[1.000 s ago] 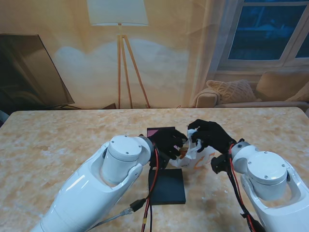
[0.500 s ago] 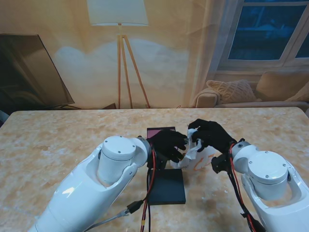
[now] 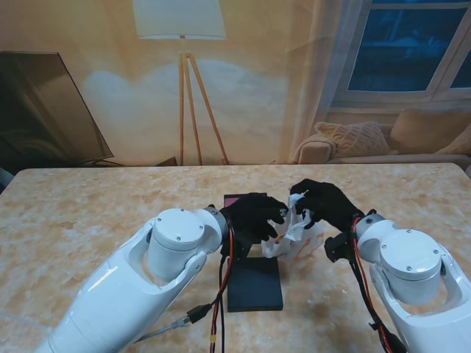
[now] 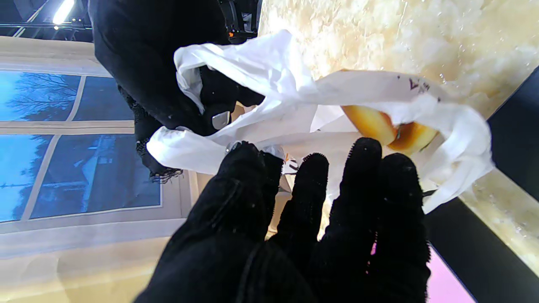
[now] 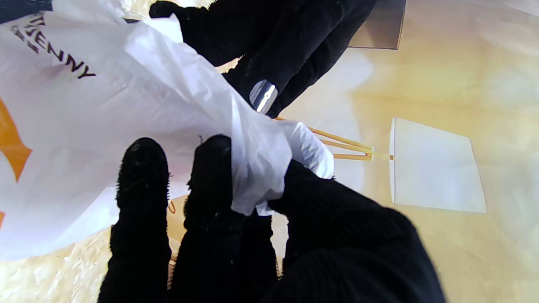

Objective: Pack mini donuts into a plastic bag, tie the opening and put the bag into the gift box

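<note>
A white plastic bag (image 3: 293, 237) with orange print hangs between my two black-gloved hands, lifted a little off the table. My right hand (image 3: 321, 202) is shut on one bunched handle of the bag (image 5: 257, 164). My left hand (image 3: 255, 215) is part open just beside the bag. A golden mini donut (image 4: 389, 130) shows inside the bag. The gift box (image 3: 245, 203), black with a pink inside, lies behind my left hand. Its black lid (image 3: 255, 284) lies flat nearer to me.
The marble-patterned table (image 3: 88, 213) stretches wide to both sides. Black and red cables (image 3: 221, 309) hang along my left arm beside the lid. A floor lamp (image 3: 180, 44), a sofa and a window stand beyond the far edge.
My left hand has risen slightly; the bag is now more bunched. My left forearm has shifted a little to the left.
</note>
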`<state>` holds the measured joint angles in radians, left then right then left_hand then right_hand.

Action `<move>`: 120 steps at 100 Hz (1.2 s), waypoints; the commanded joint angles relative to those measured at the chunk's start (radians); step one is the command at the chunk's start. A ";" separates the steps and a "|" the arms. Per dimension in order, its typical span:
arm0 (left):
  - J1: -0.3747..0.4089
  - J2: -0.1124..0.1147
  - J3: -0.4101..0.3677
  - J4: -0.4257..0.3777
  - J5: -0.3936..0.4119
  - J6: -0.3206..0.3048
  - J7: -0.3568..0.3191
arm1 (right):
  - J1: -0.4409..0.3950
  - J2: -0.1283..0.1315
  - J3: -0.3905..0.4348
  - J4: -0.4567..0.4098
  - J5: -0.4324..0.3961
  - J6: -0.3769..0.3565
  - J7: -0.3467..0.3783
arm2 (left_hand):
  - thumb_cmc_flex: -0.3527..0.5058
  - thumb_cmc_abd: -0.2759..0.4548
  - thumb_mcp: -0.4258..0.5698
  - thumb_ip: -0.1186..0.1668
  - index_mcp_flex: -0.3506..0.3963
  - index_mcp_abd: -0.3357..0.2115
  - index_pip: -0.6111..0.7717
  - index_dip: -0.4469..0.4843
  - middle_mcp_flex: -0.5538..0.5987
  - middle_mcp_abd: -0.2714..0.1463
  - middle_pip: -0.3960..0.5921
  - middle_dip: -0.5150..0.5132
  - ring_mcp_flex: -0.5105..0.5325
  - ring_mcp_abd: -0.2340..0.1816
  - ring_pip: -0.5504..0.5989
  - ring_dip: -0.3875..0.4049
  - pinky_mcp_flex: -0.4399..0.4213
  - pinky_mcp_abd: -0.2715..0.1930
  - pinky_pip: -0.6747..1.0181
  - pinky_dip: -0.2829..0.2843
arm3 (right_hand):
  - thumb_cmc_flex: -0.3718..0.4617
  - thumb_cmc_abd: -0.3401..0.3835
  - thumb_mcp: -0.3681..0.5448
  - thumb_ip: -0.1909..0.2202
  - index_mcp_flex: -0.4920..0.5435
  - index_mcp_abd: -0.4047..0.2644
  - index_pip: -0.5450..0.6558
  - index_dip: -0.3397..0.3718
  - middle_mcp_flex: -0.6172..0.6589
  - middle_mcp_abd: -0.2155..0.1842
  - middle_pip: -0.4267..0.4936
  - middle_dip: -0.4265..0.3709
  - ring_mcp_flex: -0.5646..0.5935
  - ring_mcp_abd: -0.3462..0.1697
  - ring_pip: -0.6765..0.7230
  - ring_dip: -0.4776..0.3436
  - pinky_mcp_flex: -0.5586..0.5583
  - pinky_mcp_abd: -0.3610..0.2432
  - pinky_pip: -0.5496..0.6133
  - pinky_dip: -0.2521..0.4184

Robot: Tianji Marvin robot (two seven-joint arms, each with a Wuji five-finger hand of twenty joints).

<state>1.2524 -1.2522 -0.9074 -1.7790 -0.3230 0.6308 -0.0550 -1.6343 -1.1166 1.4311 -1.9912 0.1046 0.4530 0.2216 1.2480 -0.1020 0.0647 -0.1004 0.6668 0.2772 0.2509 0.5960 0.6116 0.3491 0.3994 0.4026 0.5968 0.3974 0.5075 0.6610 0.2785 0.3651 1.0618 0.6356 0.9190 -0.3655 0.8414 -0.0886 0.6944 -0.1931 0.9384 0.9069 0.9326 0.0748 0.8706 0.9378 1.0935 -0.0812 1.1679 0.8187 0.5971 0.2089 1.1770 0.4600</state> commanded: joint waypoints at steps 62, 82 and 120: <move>0.040 0.044 -0.015 0.004 0.263 -0.196 -0.011 | -0.019 -0.009 0.005 -0.012 -0.007 -0.011 0.005 | 0.021 -0.082 0.004 0.021 -0.012 -0.066 0.273 -0.028 0.006 -0.028 0.086 0.087 0.058 -0.061 0.233 0.229 0.016 -0.061 0.105 0.110 | 0.004 0.041 0.010 0.008 0.000 -0.010 0.044 0.027 -0.004 -0.044 0.035 0.029 -0.009 -0.025 0.026 0.013 -0.004 -0.008 0.014 0.028; 0.093 0.065 -0.055 0.018 0.391 -0.257 0.000 | -0.023 -0.009 0.009 -0.013 -0.008 -0.015 0.006 | -0.005 -0.104 0.031 0.017 -0.014 -0.062 0.274 -0.036 0.000 -0.029 0.130 0.155 0.061 -0.082 0.288 0.304 0.017 -0.078 0.143 0.153 | 0.001 0.042 0.014 0.009 0.000 -0.011 0.045 0.033 -0.004 -0.043 0.038 0.033 -0.009 -0.026 0.031 0.015 -0.004 -0.007 0.015 0.030; 0.147 0.099 -0.078 0.050 0.526 -0.290 -0.041 | -0.025 -0.008 0.013 -0.012 0.002 -0.018 0.011 | -0.304 -0.254 0.527 -0.042 0.034 -0.020 0.099 -0.071 0.013 -0.024 0.164 0.252 0.084 -0.097 0.344 0.366 0.036 -0.083 0.186 0.206 | -0.001 0.041 0.017 0.010 0.001 -0.013 0.044 0.037 -0.004 -0.043 0.037 0.035 -0.008 -0.027 0.034 0.016 -0.003 -0.007 0.015 0.033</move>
<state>1.3950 -1.1552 -0.9939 -1.7499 0.2053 0.3453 -0.0901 -1.6490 -1.1184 1.4444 -1.9973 0.1040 0.4394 0.2151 0.9810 -0.3331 0.5332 -0.1238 0.6928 0.2535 0.3846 0.5358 0.6205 0.3344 0.5432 0.6313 0.6595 0.3225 0.8178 0.9968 0.3139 0.3142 1.2178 0.8153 0.9179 -0.3577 0.8459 -0.0886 0.6890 -0.1928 0.9384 0.9306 0.9322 0.0748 0.8716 0.9617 1.0934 -0.0812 1.1730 0.8187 0.5956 0.2090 1.1771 0.4697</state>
